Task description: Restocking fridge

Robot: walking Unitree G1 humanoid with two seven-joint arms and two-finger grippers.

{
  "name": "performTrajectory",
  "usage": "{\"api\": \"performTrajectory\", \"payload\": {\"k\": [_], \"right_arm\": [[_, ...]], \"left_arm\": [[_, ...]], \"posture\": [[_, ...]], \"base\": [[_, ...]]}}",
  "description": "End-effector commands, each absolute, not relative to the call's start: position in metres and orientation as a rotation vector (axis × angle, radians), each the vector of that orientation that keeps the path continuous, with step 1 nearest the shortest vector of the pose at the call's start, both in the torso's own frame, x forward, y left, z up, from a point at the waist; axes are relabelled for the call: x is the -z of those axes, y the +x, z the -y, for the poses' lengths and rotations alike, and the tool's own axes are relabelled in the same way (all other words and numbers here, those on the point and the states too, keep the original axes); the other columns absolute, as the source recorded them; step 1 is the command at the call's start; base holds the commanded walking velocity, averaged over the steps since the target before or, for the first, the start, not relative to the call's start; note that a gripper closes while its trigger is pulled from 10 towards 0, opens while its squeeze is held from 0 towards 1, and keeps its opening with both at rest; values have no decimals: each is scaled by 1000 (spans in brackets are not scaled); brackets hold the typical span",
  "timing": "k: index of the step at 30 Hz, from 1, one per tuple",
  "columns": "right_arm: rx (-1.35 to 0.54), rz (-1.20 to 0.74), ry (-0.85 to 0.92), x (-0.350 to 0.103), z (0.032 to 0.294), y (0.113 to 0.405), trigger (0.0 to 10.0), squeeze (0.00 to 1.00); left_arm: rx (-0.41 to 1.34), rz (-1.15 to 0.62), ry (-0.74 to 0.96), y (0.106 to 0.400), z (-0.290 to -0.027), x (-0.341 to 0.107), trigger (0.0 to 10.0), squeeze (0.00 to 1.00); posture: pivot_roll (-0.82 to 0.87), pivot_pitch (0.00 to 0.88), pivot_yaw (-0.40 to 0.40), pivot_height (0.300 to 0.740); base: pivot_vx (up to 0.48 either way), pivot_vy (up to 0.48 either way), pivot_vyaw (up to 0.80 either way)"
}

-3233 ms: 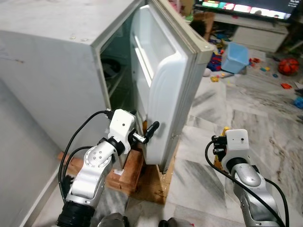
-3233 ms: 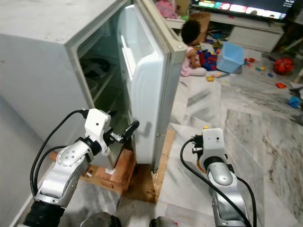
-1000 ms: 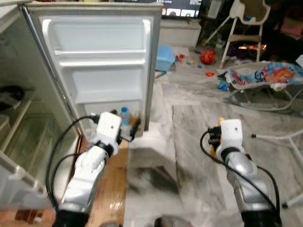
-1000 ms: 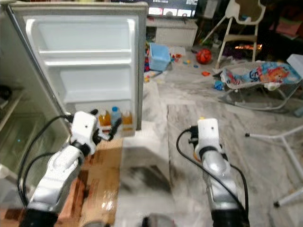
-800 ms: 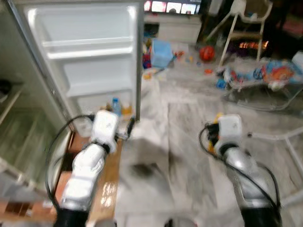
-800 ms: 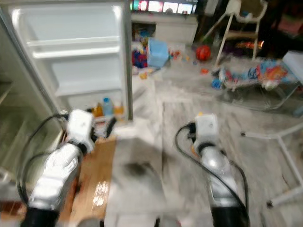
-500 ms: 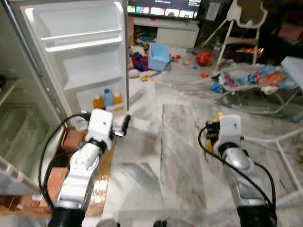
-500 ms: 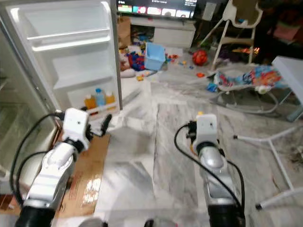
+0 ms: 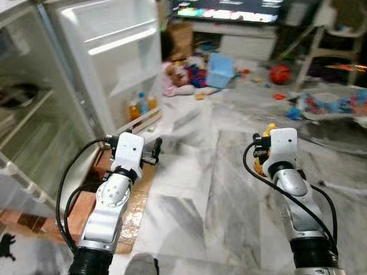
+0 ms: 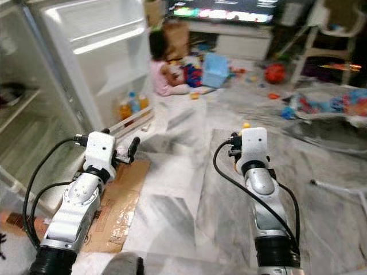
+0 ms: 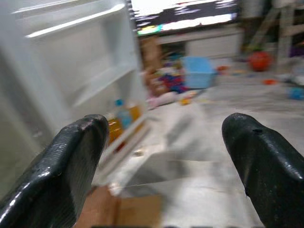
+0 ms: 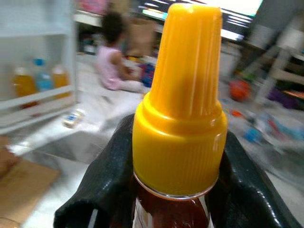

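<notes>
Marble floor (image 9: 229,189); bottle (image 12: 178,118) in right hand (image 12: 173,190)

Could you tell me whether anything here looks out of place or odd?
Yes: toys lie scattered on the floor beyond the open fridge door, where a child sits. Flattened cardboard lies at the fridge's foot. The right hand grips a bottle.
</notes>
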State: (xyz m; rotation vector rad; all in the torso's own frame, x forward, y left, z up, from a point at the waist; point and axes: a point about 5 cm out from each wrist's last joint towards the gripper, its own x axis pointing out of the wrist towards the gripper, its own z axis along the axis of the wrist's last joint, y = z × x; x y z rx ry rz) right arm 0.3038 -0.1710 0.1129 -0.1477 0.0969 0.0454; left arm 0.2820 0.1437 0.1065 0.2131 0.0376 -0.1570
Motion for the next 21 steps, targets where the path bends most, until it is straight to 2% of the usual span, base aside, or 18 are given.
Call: {"api": "performTrajectory", "payload": {"k": [1,12,21], "right_arm": [[-49,-45,-159,-122,173,305,10000,0],[-146,12,-160,-126,161,305,10000,0],[-153,17,-165,-126,159,305,10000,0]], "left_arm": [[148,-36,217,284,-140,-107,10000,0],[69,-3,212,289,-144,-111,10000,0],[57,-10,233,291,-142,-110,10000,0]], "posture": [[42,0,-69,740],[40,0,-67,740],[40,0,-66,740]], "base": [[469,0,644],[469,0,656],[447,-30,660]]}}
